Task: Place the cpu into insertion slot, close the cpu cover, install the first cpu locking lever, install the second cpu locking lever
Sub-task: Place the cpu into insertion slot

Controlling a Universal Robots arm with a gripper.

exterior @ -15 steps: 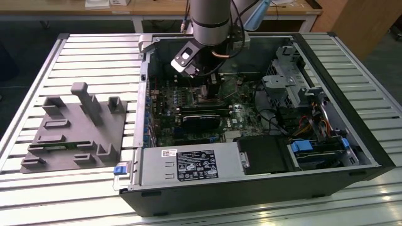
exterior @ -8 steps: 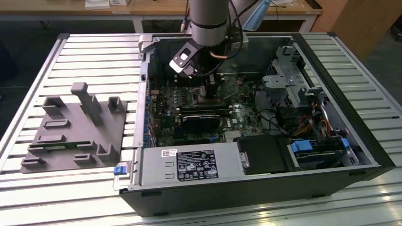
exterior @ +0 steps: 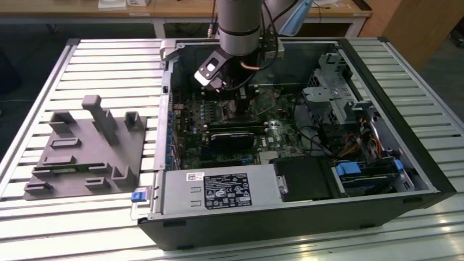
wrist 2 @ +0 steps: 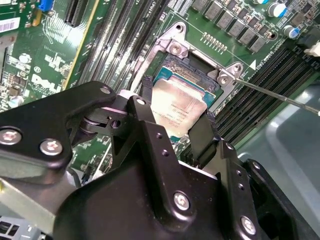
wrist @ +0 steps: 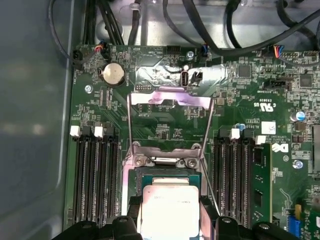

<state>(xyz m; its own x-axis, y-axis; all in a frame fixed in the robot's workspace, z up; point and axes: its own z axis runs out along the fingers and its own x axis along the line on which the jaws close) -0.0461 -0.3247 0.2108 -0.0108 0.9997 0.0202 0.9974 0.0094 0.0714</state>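
Observation:
My gripper [wrist 2: 175, 116] is shut on the cpu [wrist 2: 176, 107], a small square chip with a dull silver top, gripped by two opposite edges between the black fingers [wrist 2: 201, 134]. The chip hangs just over the insertion slot [wrist 2: 186, 75], partly overlapping its dark centre. In the first wrist view the cpu [wrist: 169, 210] sits right in front of the insertion slot [wrist: 170, 176]. Beyond the slot the cpu cover [wrist: 170, 96], a thin silvery frame, stands flipped open. A thin wire locking lever [wrist 2: 280, 96] sticks out beside the socket. In the exterior view the gripper [exterior: 230, 89] reaches down into the computer case.
Long black memory slots [wrist: 95, 175] flank the socket on both sides. A black graphics card [exterior: 232, 140] lies across the board, with the power supply [exterior: 217, 190] at the case's front and a drive cage [exterior: 340, 92] on the exterior view's right. A grey fixture block [exterior: 87, 147] rests on the table.

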